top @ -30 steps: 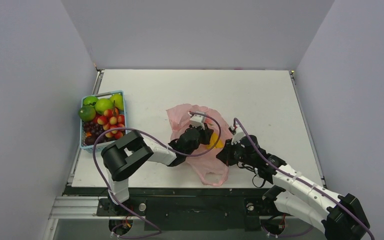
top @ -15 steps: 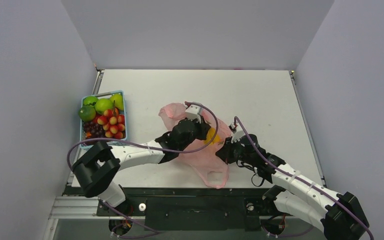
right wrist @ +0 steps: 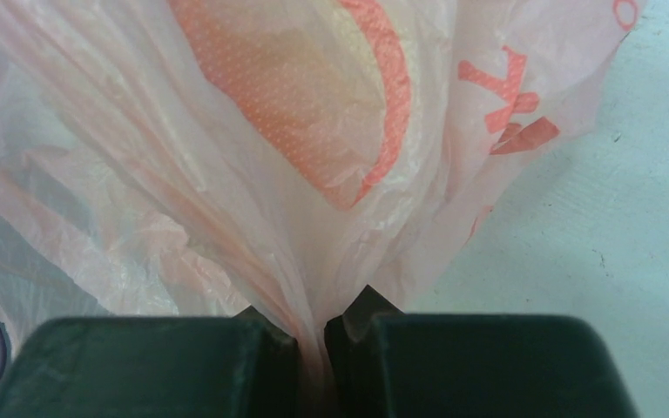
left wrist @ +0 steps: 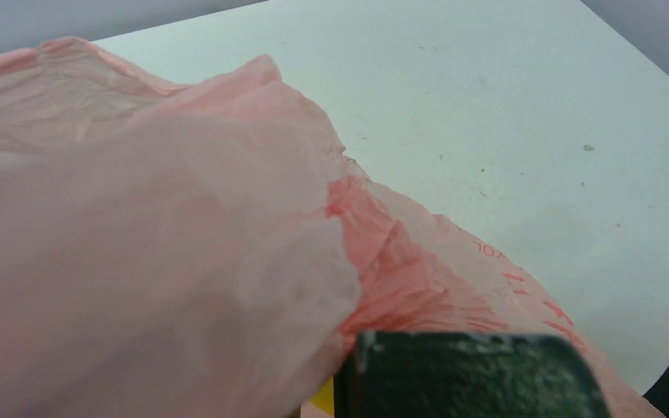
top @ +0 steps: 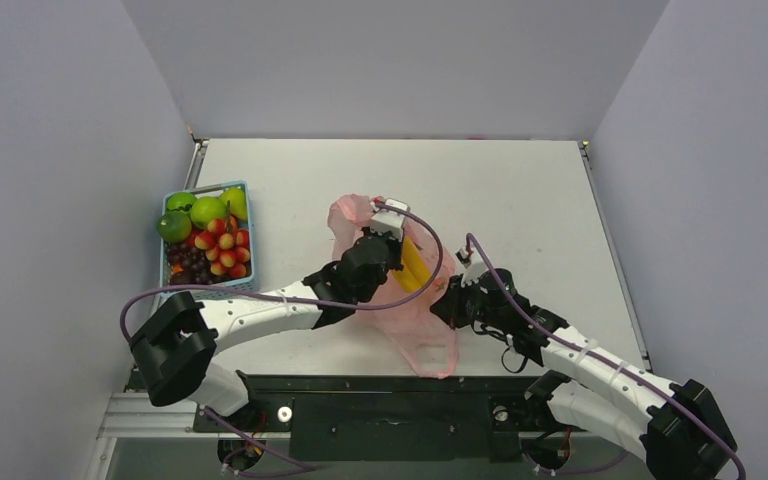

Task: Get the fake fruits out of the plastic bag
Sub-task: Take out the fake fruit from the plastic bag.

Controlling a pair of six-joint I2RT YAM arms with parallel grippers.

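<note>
Evidently the plastic bag point(right wrist: 253, 157) is pinched by the closed right gripper point(right wrist: 314, 329), the bananas point(top: 415, 268) being seen mid-bag, lengthwise beside the left gripper point(top: 394, 256), which is nearly closed.

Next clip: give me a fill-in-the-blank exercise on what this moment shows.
The right gripper pinches the thin crinkly pink plastic bag with its jaws ___.
The glossy plastic bananas beside the left gripper are coloured ___.
In the top view, the light-blue slatted plastic basket stands near the white table's ___ edge.
Missing words: shut; yellow; left.
</note>
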